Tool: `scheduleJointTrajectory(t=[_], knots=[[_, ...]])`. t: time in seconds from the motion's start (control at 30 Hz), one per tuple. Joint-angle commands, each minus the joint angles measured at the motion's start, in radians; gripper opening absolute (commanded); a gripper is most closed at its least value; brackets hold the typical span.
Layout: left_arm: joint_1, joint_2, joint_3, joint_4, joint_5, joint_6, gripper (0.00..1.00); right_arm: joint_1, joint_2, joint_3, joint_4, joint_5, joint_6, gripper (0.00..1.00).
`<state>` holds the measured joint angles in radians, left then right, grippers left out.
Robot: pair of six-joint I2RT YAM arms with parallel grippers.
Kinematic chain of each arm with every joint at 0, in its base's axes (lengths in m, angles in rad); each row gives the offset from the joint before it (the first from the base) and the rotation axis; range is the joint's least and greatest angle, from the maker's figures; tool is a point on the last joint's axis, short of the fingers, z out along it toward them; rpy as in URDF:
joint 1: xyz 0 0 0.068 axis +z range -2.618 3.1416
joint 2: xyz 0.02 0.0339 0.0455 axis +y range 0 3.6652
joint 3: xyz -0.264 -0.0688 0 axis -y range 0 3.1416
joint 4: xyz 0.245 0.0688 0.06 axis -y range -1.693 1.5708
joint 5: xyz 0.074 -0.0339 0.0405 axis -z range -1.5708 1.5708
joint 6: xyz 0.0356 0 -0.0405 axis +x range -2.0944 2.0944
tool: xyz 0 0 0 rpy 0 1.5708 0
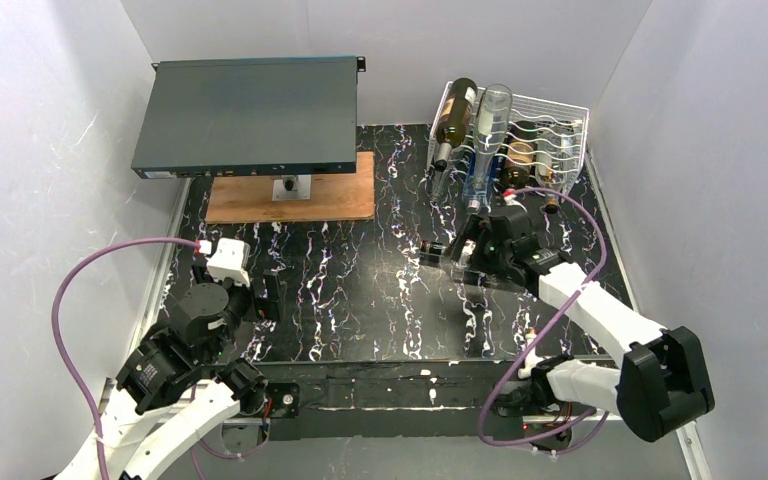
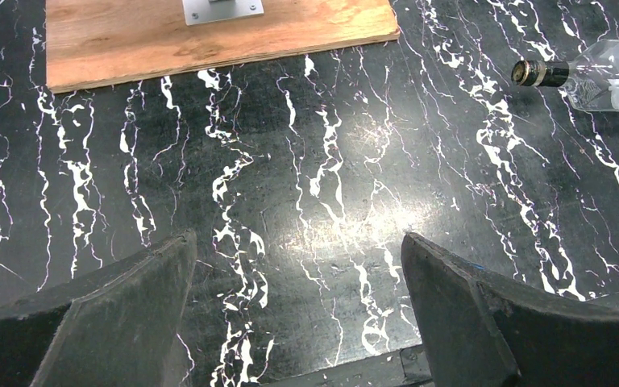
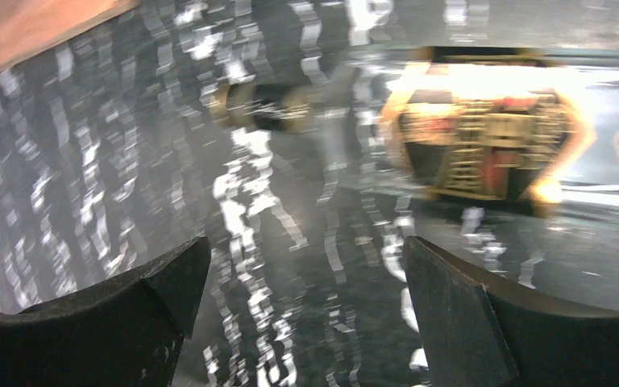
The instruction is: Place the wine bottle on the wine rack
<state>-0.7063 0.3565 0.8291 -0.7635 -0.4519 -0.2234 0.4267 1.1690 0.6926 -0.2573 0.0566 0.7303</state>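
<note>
Clear glass wine bottle (image 2: 596, 76) lies on its side on the black marbled table (image 1: 360, 290), close by the right gripper (image 3: 306, 266), whose jaws are spread. The left gripper (image 2: 298, 258) is spread too. The white wine rack (image 1: 565, 125) stands behind.

White walls (image 1: 40, 150) frame a black worktop (image 1: 360, 310) streaked with white, marble-like veins. At its far left corner lie an orange-brown wooden board (image 1: 330, 200) with visible grain and a dark grey-green metal box (image 1: 245, 115). At the far right corner, the white wire wine rack (image 1: 560, 115) shows a dark brown bottle (image 1: 455, 118) with a cream label and a clear bottle (image 1: 492, 120). Right of centre, the wine bottle (image 2: 604, 76) is clear glass with a black neck banded in gold. Its label, blurred in the right wrist view, is yellow-gold with touches of red. The left arm (image 1: 175, 425) and right arm (image 1: 600, 315) are white with black joints and lilac cables (image 1: 70, 290). The left gripper (image 2: 297, 250) and right gripper (image 3: 306, 250) have matt black fingers.
</note>
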Motion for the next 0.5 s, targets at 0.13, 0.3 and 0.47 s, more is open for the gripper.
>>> scheduleJointTrajectory(t=[0.13, 0.3, 0.47], knots=[[-0.002, 0.028, -0.005, 0.012, 0.019, 0.017, 0.99, 0.161, 0.12, 0.263, -0.003, 0.019, -0.092, 1.0], [-0.002, 0.019, -0.007, 0.009, 0.006, 0.018, 0.99, 0.161, 0.383, 0.444, -0.001, 0.067, -0.205, 1.0], [-0.002, 0.013, -0.007, 0.009, 0.001, 0.016, 0.99, 0.174, 0.576, 0.59, -0.052, 0.11, -0.256, 1.0]])
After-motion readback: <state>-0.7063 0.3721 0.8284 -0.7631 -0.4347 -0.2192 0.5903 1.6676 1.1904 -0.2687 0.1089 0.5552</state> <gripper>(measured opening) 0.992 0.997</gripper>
